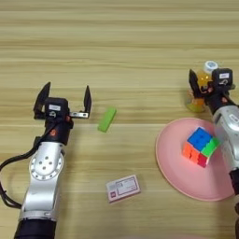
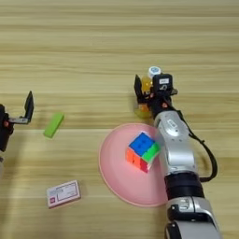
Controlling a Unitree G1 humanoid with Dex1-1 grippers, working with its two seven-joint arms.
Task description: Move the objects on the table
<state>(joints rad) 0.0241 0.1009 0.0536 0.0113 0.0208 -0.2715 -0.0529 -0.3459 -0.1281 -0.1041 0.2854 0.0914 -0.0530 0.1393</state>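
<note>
My right gripper [image 1: 205, 87] is at the right, just beyond the plate, shut on the small orange juice bottle [image 1: 198, 100], which leans a little with its white cap up. One black finger shows on the bottle's left; the other is hidden behind the gripper body. The multicoloured puzzle cube [image 1: 200, 146] rests on the pink plate [image 1: 177, 172]. A small green bar [image 1: 107, 119] lies on the table left of centre. Just left of it, my left gripper [image 1: 65, 92] is open with nothing between its fingers. The flat red-and-white box [image 1: 123, 188] lies nearer the front.
The light wood-grain table [image 1: 121, 42] fills the view. My right forearm [image 2: 177, 154] crosses the plate's right side, close beside the cube. My left forearm [image 1: 44, 172] runs up from the bottom left corner.
</note>
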